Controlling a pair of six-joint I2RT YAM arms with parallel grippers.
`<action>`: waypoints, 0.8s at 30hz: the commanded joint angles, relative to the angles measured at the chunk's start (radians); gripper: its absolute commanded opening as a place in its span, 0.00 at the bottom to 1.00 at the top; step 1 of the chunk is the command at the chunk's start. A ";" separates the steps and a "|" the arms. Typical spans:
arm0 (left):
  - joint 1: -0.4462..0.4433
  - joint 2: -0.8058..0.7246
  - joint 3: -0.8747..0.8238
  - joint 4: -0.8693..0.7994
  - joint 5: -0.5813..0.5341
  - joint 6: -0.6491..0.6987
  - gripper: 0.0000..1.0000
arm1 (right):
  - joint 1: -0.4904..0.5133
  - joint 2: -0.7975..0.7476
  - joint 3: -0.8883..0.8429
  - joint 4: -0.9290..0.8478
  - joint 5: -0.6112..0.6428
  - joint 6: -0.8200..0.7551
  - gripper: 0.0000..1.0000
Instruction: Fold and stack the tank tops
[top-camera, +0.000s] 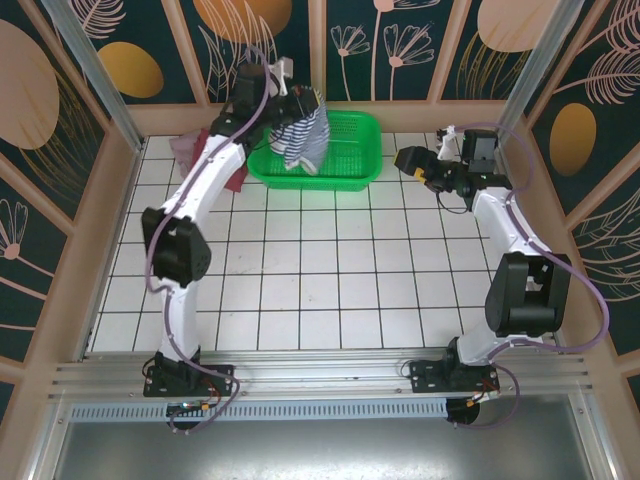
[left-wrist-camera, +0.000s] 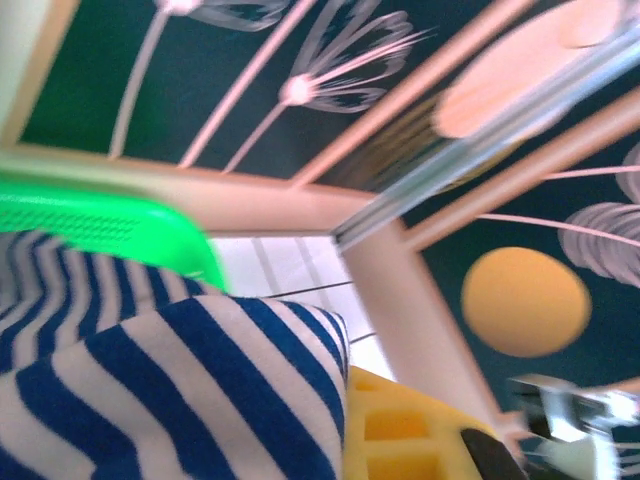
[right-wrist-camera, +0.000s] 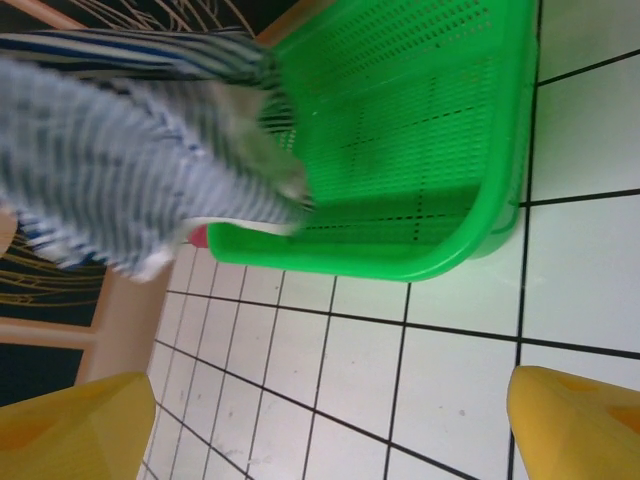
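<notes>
**Task state and grippers, described left to right from the green perforated plastic basket (top-camera: 350, 150) at the far edge of the white tiled table (top-camera: 330, 280).**

Left of the basket, partly hidden by the left arm, lie a dusty mauve-pink cloth top (top-camera: 183, 150) and, nearer the basket's left end, a dark red cloth top (top-camera: 238, 182). Both look folded, and they form a stack on the table.

Over the basket's left half, the left gripper (top-camera: 298, 98) is clamped on the upper edge of the navy-and-white striped cloth tank top (top-camera: 300, 140). The top hangs from it in a loose bunch, and its lower edge reaches down to about the basket. Whether it touches the basket floor cannot be told. In the left wrist view the striped cloth lies against a yellow finger (left-wrist-camera: 400, 430).

Right of the basket, well apart from it, the right gripper (top-camera: 408, 160) faces the basket over bare tiles. Its jaws are spread wide and it holds and touches nothing.

By this evidence the task is judged to be at a late stage: one top is being taken up, and only that one is left to fold and stack.
</notes>
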 joint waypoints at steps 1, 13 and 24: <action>-0.055 -0.119 -0.074 -0.105 0.022 0.009 0.00 | -0.007 -0.066 -0.027 0.107 -0.087 0.029 0.95; -0.187 -0.594 -0.692 -0.138 -0.153 -0.295 0.05 | 0.015 -0.298 -0.226 -0.041 -0.084 -0.076 0.94; -0.127 -0.386 -0.993 -0.113 -0.461 -0.071 0.40 | 0.347 -0.535 -0.597 -0.115 0.338 0.154 0.85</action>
